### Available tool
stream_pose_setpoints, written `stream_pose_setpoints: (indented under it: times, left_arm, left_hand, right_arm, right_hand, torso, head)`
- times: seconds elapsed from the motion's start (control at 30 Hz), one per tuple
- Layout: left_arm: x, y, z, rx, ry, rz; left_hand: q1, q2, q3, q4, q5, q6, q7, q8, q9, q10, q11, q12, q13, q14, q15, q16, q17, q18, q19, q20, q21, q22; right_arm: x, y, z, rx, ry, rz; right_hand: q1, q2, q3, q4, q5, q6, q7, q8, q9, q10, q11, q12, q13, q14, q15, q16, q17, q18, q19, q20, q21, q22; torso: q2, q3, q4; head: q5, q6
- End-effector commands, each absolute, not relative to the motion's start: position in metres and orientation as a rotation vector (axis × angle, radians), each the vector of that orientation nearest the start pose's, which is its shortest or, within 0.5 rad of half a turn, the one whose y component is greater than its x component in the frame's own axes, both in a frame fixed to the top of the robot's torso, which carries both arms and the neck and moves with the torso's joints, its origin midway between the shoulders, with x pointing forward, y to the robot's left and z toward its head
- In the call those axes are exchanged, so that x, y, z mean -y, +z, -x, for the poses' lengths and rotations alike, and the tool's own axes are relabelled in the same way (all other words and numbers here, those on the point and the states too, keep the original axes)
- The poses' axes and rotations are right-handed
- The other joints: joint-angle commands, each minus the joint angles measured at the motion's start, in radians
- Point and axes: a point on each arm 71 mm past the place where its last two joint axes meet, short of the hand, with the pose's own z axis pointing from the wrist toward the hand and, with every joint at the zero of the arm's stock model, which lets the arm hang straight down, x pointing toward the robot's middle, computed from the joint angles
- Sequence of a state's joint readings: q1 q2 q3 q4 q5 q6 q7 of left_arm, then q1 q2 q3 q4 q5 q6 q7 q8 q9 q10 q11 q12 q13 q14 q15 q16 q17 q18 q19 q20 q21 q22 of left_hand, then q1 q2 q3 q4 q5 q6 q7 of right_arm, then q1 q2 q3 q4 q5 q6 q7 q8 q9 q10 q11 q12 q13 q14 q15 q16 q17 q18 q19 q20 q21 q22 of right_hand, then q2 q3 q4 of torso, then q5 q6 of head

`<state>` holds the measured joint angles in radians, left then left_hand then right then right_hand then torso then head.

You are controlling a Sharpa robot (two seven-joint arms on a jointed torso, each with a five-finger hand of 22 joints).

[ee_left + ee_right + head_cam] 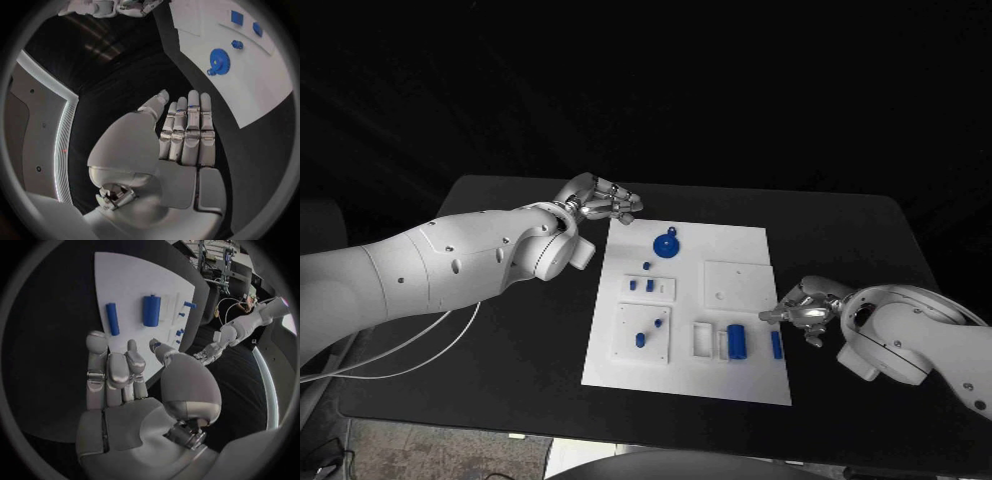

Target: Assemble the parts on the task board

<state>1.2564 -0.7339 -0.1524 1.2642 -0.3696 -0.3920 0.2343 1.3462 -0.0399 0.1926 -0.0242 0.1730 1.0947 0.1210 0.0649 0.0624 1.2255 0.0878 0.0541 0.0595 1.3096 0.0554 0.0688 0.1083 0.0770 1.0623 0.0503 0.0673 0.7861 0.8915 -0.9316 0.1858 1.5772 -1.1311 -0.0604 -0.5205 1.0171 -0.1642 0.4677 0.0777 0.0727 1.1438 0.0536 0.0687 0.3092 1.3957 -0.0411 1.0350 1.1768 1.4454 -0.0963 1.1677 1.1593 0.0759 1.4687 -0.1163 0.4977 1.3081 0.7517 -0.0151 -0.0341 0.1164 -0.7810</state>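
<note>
Right hand [808, 313] nearest, just beside the board [740, 240] edge; slim blue bar [776, 344] close by, long axis along that edge; fingers [112, 371] loosely curled, apparently empty; left hand [600, 200] at far corner, fingers together, empty.

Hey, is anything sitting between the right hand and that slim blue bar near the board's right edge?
Nothing visible. The right hand hovers open beside the task board, and only bare board lies between it and the slim blue bar. The thicker blue cylinder lies beyond the bar.
</note>
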Motion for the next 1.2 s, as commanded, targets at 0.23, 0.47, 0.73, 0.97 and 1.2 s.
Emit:
stream_pose_setpoints:
  times: [0.23,0.47,0.73,0.97,1.2]
  left_arm:
    - [-0.232,-0.203,-0.53,-1.558,-1.152,0.79]
    - [-0.231,-0.203,-0.529,-1.561,-1.155,0.791]
    - [-0.229,-0.203,-0.528,-1.567,-1.159,0.791]
    - [-0.229,-0.204,-0.528,-1.571,-1.158,0.793]
    - [-0.23,-0.204,-0.528,-1.574,-1.155,0.796]
  left_hand:
    - [0.042,0.015,-0.084,0.053,0.004,-0.007,0.001,0.0,0.002,-0.006,0.004,0.004,0.0,-0.003,0.009,-0.002,0.009,-0.016,0.04,-0.002,-0.002,-0.19]
    - [0.063,0.02,-0.113,0.073,0.005,-0.009,0.001,-0.002,0.001,-0.007,0.003,0.005,0.001,-0.003,0.009,-0.002,0.012,-0.019,0.061,-0.003,0.001,-0.288]
    - [0.069,0.026,-0.125,0.083,0.006,-0.009,0.0,-0.001,0.001,-0.008,0.003,0.005,0.001,-0.005,0.009,-0.002,0.012,-0.02,0.077,-0.004,0.004,-0.367]
    - [0.069,0.026,-0.126,0.085,0.007,-0.009,0.0,-0.001,0.001,-0.008,0.003,0.005,0.001,-0.005,0.009,-0.002,0.012,-0.02,0.078,-0.004,0.005,-0.375]
    - [0.069,0.027,-0.127,0.087,0.007,-0.01,0.0,-0.001,0.001,-0.009,0.004,0.005,0.001,-0.005,0.009,-0.002,0.012,-0.02,0.08,-0.004,0.005,-0.385]
  right_arm:
    - [0.244,-0.289,-0.423,-2.391,0.371,-0.544]
    - [0.232,-0.295,-0.418,-2.416,0.39,-0.528]
    - [0.219,-0.305,-0.412,-2.426,0.395,-0.506]
    - [0.209,-0.307,-0.411,-2.4,0.411,-0.508]
    - [0.204,-0.308,-0.413,-2.371,0.417,-0.505]
  right_hand:
    - [-0.015,-0.02,-0.016,0.027,-0.013,-0.054,0.0,-0.002,0.215,0.013,0.002,-0.014,0.05,0.014,0.001,-0.024,0.04,-0.01,0.042,-0.002,0.018,0.052]
    - [-0.029,-0.046,-0.036,0.061,-0.015,-0.075,-0.016,-0.004,0.588,0.017,-0.007,-0.017,0.071,0.019,-0.006,-0.033,0.056,-0.015,0.042,-0.007,0.027,0.053]
    - [-0.042,-0.056,-0.039,0.075,-0.019,-0.08,-0.017,-0.002,0.607,0.018,-0.007,-0.014,0.076,0.021,-0.006,-0.033,0.061,-0.015,0.043,-0.007,0.031,0.055]
    - [-0.063,-0.082,-0.061,0.102,-0.024,-0.089,-0.022,0.002,0.7,0.016,-0.01,-0.005,0.085,0.021,-0.009,-0.031,0.066,-0.016,0.044,-0.012,0.044,0.057]
    - [-0.057,-0.088,-0.068,0.124,-0.024,-0.122,-0.016,-0.005,0.77,0.011,-0.007,-0.01,0.088,0.021,-0.008,-0.038,0.07,-0.018,0.042,-0.012,0.04,0.057]
  torso:
    - [0.0,-0.0019,0.0019]
    - [0.001,-0.0007,0.0009]
    - [0.001,-0.0008,0.0019]
    - [0.0,-0.0018,0.0023]
    - [-0.001,-0.0027,0.0022]
  head:
    - [-0.01,-0.008]
    - [-0.012,-0.013]
    - [-0.015,-0.02]
    - [-0.016,-0.022]
    - [-0.014,-0.022]
